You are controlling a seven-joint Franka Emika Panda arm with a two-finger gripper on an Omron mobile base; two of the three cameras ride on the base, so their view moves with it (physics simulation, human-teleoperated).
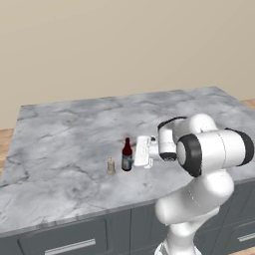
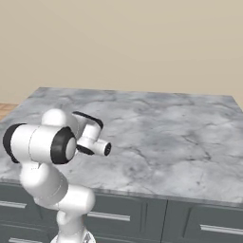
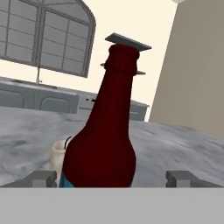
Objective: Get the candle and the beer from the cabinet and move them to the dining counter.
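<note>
Beer (image 1: 127, 155) upright on the marble worktop (image 1: 64, 144) between the spread-apart tips of the tool (image 3: 111, 178), candle (image 1: 111, 166) just beyond it, both delivered, only withdrawal left.

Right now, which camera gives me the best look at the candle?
The left base view: the candle stands whole and upright on the dining counter, just left of the beer. In the hand view the bottle covers most of it, leaving a pale sliver with the wick. The right base view adds nothing on it.
</note>
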